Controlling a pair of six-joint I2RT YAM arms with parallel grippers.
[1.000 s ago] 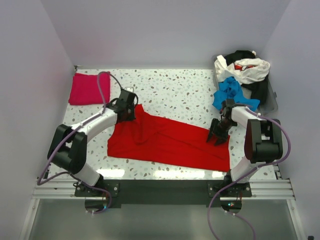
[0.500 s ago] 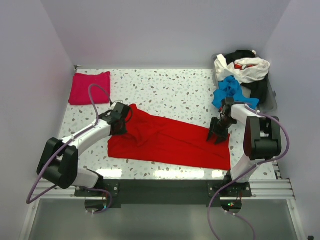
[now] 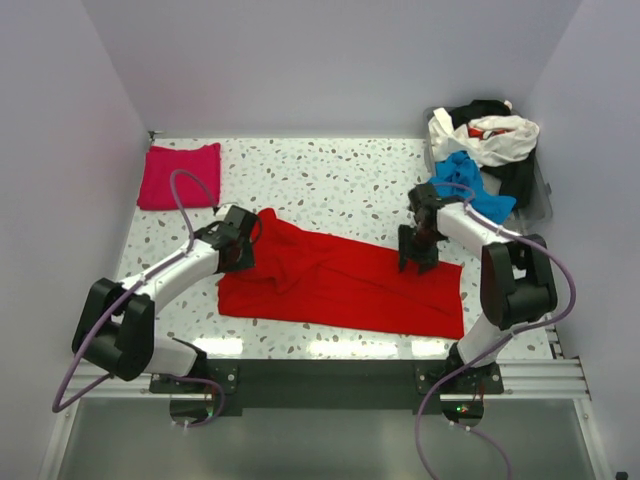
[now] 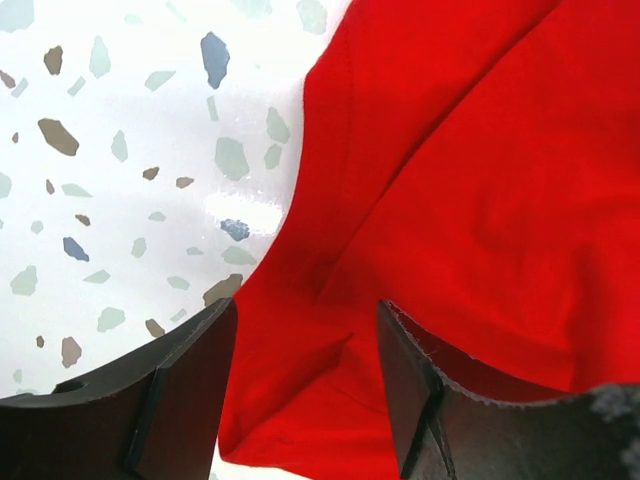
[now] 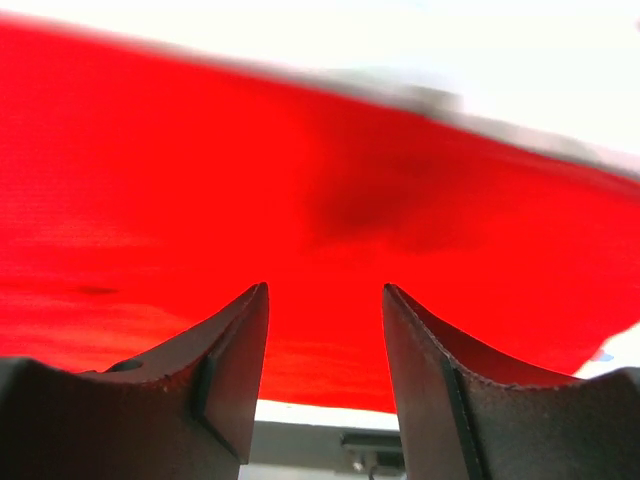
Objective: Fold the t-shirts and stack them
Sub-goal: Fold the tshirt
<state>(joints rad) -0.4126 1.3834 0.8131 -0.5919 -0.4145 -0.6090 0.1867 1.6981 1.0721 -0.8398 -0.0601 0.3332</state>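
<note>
A large red t-shirt [image 3: 340, 285] lies spread and creased across the near middle of the table. My left gripper [image 3: 244, 258] stands open over its left edge; in the left wrist view the gripper [image 4: 305, 310] has red cloth [image 4: 450, 180] lying loose under the gap. My right gripper [image 3: 415, 262] is open just above the shirt's far right part, and the right wrist view shows the gripper [image 5: 325, 290] with flat red cloth [image 5: 300, 180] beyond it. A folded magenta t-shirt [image 3: 178, 176] sits at the back left. A blue t-shirt [image 3: 466, 186] hangs from the pile at the back right.
A grey bin [image 3: 541, 196] at the back right holds white [image 3: 500, 135] and black [image 3: 480, 108] shirts heaped together. Purple walls close in the left, right and back sides. The metal rail [image 3: 320, 380] with the arm bases runs along the near edge.
My left gripper has opened and let go of the red shirt's left edge, after drawing it slightly nearer. My right gripper has shifted left and farther back over the shirt, still open.
</note>
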